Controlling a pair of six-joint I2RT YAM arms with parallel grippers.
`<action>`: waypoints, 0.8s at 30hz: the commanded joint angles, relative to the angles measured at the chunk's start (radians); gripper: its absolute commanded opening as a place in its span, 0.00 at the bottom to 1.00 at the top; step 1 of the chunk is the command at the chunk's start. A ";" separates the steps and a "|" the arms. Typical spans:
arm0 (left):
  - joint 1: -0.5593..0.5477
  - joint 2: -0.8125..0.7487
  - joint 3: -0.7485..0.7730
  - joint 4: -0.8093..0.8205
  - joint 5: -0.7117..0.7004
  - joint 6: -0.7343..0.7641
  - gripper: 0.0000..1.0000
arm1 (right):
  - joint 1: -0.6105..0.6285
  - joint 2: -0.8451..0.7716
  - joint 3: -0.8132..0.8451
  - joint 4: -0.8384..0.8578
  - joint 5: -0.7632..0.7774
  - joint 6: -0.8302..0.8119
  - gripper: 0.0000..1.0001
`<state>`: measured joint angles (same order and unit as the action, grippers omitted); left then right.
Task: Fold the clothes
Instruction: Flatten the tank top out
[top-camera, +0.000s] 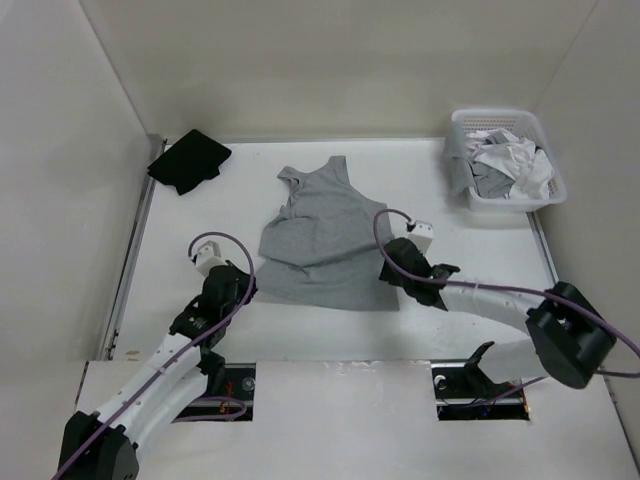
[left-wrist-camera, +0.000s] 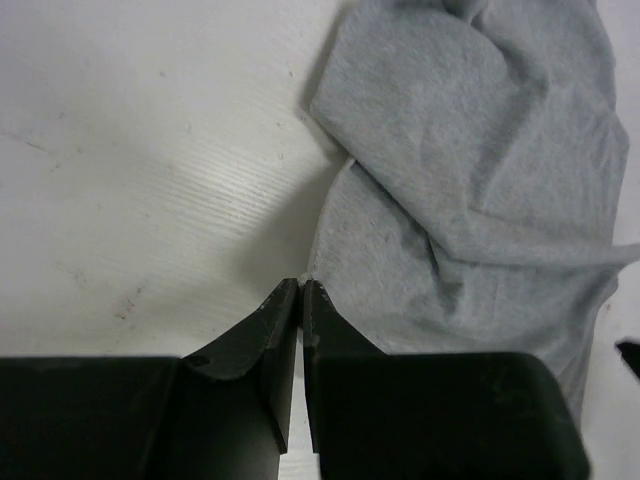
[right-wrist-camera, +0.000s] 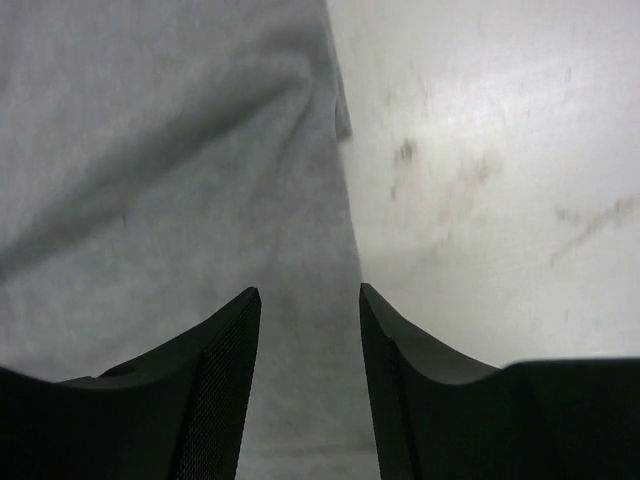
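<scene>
A: What lies furthest left of the top (top-camera: 322, 240)?
B: A black garment (top-camera: 189, 162), folded on the table (top-camera: 480, 260), well apart from the top and off beyond its left strap.
A: And the left gripper (top-camera: 245, 286)?
B: Its jaws are pressed together, with only a thin slit between them. The tips sit right at the top's near left corner. Whether any cloth is pinched there cannot be told.
A: How does the top itself lie?
B: It is spread on the table between the two grippers, straps pointing away from the arms and hem nearest them. Its left half is rumpled, with a fold of cloth lying over the body.
A: The right gripper (right-wrist-camera: 308, 292)?
B: Its jaws stand apart and hold nothing. It hangs over the top's right edge near the hem, one finger above grey cloth and the other above bare table.
A: Further right?
B: A white basket (top-camera: 505, 203) of mixed laundry (top-camera: 510, 160), well apart from the top.
</scene>
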<state>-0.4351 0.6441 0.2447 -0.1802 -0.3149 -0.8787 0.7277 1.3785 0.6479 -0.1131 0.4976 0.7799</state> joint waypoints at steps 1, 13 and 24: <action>0.054 -0.021 0.034 0.044 -0.020 0.010 0.03 | 0.084 -0.090 -0.088 -0.083 -0.019 0.122 0.48; 0.049 0.006 0.050 0.068 0.013 0.017 0.04 | 0.358 -0.142 -0.100 -0.407 0.045 0.452 0.43; 0.120 0.009 0.038 0.097 0.069 0.034 0.04 | 0.433 -0.176 -0.090 -0.562 0.045 0.611 0.39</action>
<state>-0.3233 0.6430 0.2539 -0.1490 -0.2787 -0.8566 1.1378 1.2060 0.5392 -0.5858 0.5453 1.3178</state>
